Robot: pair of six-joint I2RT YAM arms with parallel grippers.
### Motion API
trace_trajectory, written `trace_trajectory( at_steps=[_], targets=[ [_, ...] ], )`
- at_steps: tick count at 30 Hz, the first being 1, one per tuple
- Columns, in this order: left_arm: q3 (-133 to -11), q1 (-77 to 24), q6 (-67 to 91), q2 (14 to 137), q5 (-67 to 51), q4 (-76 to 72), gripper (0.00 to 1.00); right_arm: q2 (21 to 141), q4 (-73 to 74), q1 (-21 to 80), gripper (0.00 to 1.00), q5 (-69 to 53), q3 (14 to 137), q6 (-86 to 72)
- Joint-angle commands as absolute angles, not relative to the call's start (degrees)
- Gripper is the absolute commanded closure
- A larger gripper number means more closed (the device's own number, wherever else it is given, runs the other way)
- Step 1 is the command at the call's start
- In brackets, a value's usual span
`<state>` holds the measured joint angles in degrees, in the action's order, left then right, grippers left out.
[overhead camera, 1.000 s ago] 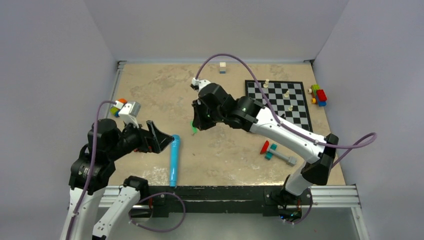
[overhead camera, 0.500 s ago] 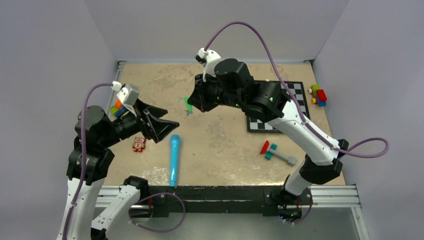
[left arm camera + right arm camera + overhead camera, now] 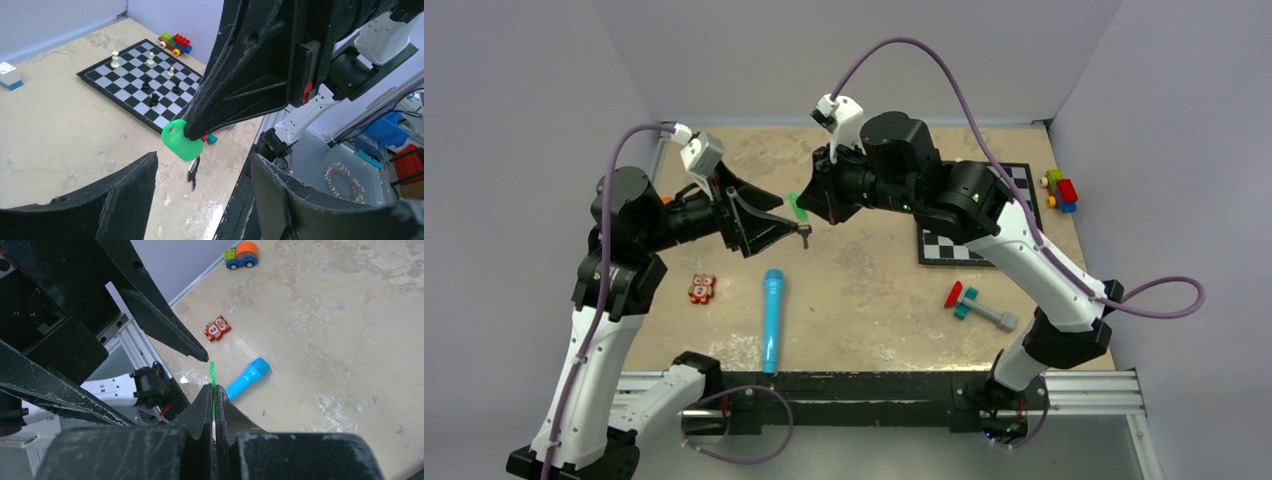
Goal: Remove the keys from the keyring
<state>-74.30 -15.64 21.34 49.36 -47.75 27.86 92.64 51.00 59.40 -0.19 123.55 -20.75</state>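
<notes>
Both arms reached, raised, over the tabletop [image 3: 874,290], left of the chessboard [image 3: 954,246]; the right gripper [image 3: 213,390] pinched a green key [image 3: 182,141] tag, a metal key [image 3: 193,174] dangling beneath it between the wide-spread fingers of the left gripper [image 3: 202,165].

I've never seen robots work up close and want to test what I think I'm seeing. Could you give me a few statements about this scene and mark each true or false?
1. The right tool is pinching a green key tag up in the air. True.
2. The left tool is clamped shut on the metal key. False: its jaws stand open, and the metal key dangles below the green key tag.
3. The blue toy microphone lies on the chessboard. False: it lies on the bare table, near the arms' bases.
4. Chess pieces stand on the chessboard. True.
</notes>
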Motion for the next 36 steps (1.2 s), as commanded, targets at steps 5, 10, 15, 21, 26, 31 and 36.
trace_trajectory(
  at_steps=[5, 10, 15, 21, 26, 31, 36],
  targets=[
    [-79.30, -17.87, 18.35, 52.76, -51.69, 30.87, 0.35, 90.93, 47.52, 59.50, 1.00, -4.22, 123.36, -17.26],
    [-80.78, -18.93, 12.52, 52.96, -50.67, 36.53, 0.35, 89.52, 45.54, 59.50, 1.00, -6.50, 121.87, -16.84],
    [-80.77, -19.21, 12.81, 53.29, -50.63, 36.94, 0.41, 87.64, 41.82, 59.46, 1.00, -10.98, 118.86, -16.10],
    [-81.56, -19.66, 11.98, 54.01, -50.98, 38.13, 0.40, 85.43, 37.92, 59.50, 1.00, -15.75, 114.99, -15.26],
    [-82.92, -19.91, 12.04, 54.85, -51.22, 39.20, 0.44, 84.91, 37.55, 59.49, 1.00, -16.59, 114.42, -14.57],
    [-84.27, -20.20, 11.78, 55.71, -51.50, 40.62, 0.52, 85.16, 38.34, 59.50, 1.00, -16.86, 114.99, -14.16],
    [-85.25, -20.47, 10.98, 56.37, -51.31, 42.35, 0.61, 85.34, 39.03, 59.50, 1.00, -17.78, 115.31, -13.53]
  ],
)
